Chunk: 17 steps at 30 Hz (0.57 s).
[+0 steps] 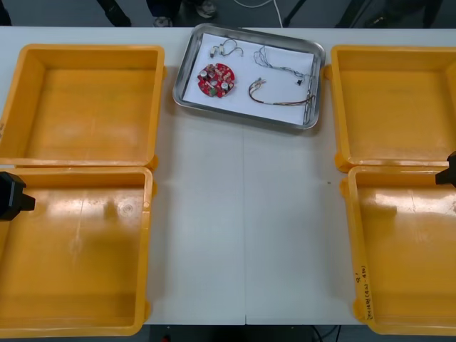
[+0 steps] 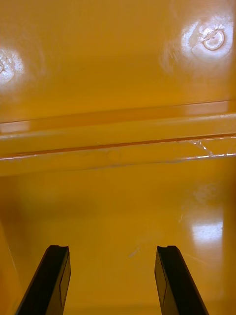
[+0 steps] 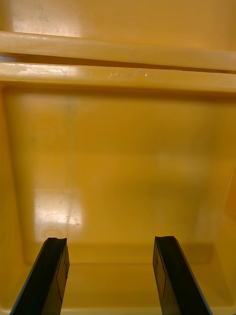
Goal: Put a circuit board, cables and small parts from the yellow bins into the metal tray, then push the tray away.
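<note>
The metal tray [image 1: 187, 71] lies at the table's far edge, white inside. In it are a round red circuit board [image 1: 216, 78], a small metal part [image 1: 226, 48], a thin cable [image 1: 281, 64] and a red and yellow cable [image 1: 274, 96]. My left gripper [image 3: 110, 275] stands open over the floor of the near left yellow bin [image 1: 78, 256], and its arm shows at the left edge [image 1: 11, 196]. My right gripper [image 2: 112, 280] is open above the near right yellow bin [image 1: 410, 249], with its arm at the right edge [image 1: 449, 171]. Nothing lies between either pair of fingers.
The far left yellow bin [image 1: 85, 100] and far right yellow bin [image 1: 395, 100] flank the tray. A bare strip of light table [image 1: 246, 228] runs between the bins from the tray to the front edge. Shoes show beyond the far edge.
</note>
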{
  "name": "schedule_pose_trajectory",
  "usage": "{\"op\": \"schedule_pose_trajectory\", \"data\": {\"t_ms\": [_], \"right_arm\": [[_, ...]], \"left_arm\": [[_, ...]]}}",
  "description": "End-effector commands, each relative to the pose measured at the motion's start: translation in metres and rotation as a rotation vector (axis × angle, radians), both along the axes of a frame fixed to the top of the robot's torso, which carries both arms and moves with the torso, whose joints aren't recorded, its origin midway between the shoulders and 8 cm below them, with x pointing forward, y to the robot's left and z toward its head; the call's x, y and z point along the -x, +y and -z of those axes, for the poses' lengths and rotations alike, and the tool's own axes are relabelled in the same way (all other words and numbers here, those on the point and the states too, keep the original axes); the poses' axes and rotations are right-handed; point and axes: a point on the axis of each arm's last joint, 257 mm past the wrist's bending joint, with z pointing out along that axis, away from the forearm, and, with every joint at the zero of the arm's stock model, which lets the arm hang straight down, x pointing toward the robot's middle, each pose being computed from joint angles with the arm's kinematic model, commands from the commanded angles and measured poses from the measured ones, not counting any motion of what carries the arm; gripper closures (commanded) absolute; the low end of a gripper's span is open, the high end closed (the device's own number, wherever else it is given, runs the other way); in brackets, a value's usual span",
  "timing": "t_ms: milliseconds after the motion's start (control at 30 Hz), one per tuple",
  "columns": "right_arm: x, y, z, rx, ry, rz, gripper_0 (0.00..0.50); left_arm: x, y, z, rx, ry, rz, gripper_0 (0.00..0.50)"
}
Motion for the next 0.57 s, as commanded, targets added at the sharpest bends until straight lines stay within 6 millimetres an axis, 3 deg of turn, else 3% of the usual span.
{"op": "schedule_pose_trajectory", "data": {"t_ms": [33,567], "right_arm": [[0.0066,-0.0040,0.0021,0.034,0.021,-0.031,0.000],[0.0066,-0.0040,0.0021,0.034,0.021,-0.031,0.000]], "left_arm": [[0.0047,0.0136,-0.0106,-0.082,-0.015,0.066,0.000],[0.0047,0.0136,-0.0106,-0.082,-0.015,0.066,0.000]]}}
